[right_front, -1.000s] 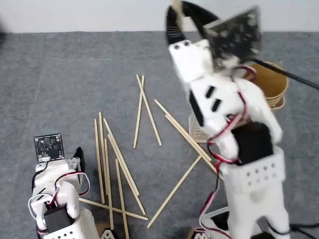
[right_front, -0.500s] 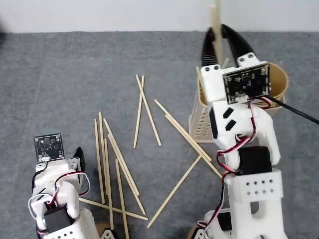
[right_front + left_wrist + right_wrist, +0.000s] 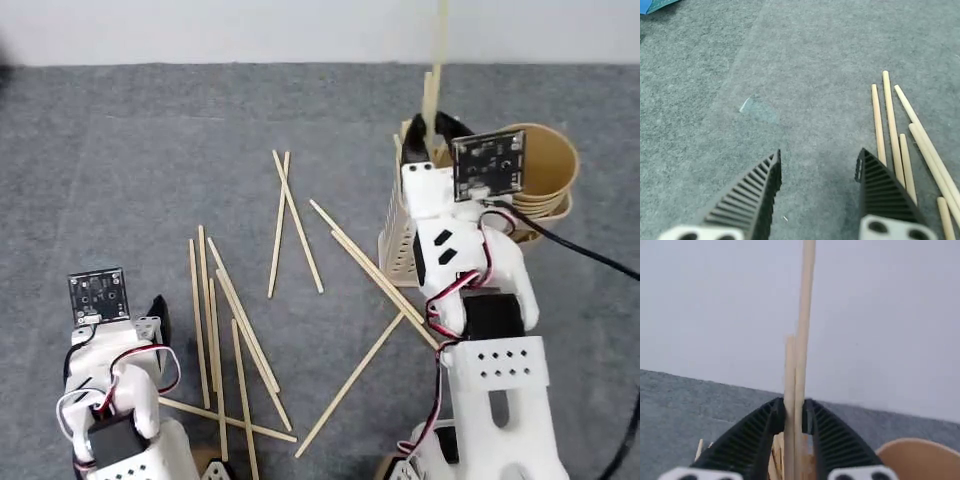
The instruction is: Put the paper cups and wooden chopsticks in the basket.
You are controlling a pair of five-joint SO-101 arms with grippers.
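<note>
While upright, chopsticks (image 3: 807,300) within right gripper (image 3: 792,411)

Lab bench: grey felt mat (image 3: 120,140), plain white wall (image 3: 200,30).

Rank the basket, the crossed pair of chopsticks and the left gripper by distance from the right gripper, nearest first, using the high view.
1. Basket, directly under the right gripper, which is shut on upright chopsticks.
2. Crossed pair of chopsticks, mid-table, toward the left arm.
3. Left gripper, open, across the table by the left arm's base.
</note>
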